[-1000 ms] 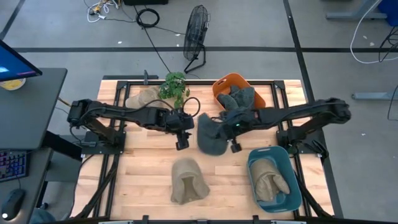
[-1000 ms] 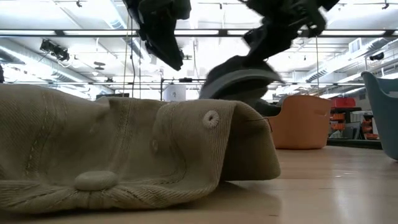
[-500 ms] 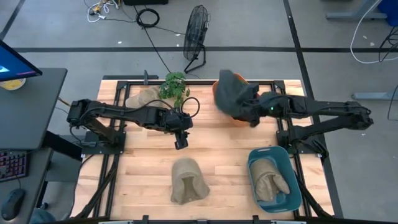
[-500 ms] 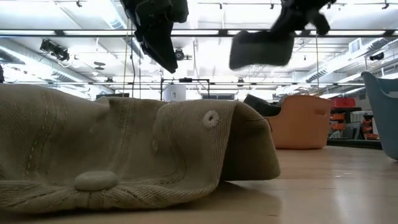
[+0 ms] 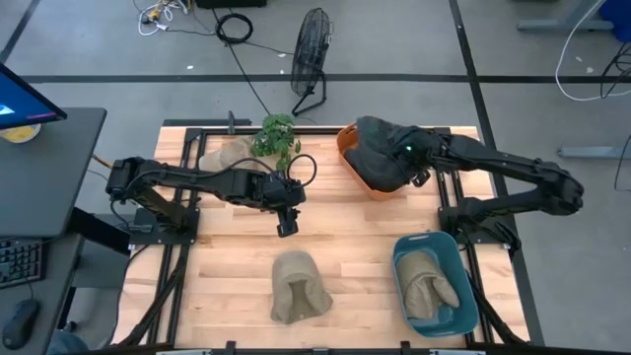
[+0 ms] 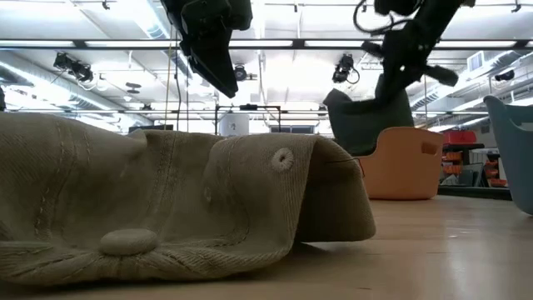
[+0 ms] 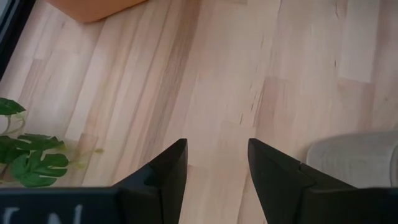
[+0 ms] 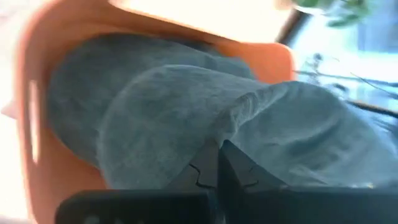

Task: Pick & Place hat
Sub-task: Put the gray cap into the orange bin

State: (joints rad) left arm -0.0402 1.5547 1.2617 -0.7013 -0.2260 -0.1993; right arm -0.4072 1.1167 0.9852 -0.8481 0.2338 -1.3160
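Right gripper jaws pinching grey hat over orange bin. Left gripper mid-worktop, jaws spread.

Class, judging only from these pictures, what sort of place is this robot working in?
Probably a robotics lab or workshop: a wooden table on a black frame, cables and a floor fan on the concrete floor, and strip-lit open ceilings in the low view.

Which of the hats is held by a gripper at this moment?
The dark grey hat over the orange bin, pinched by the right gripper. The beige hats lie on the table or in the blue bin, untouched.
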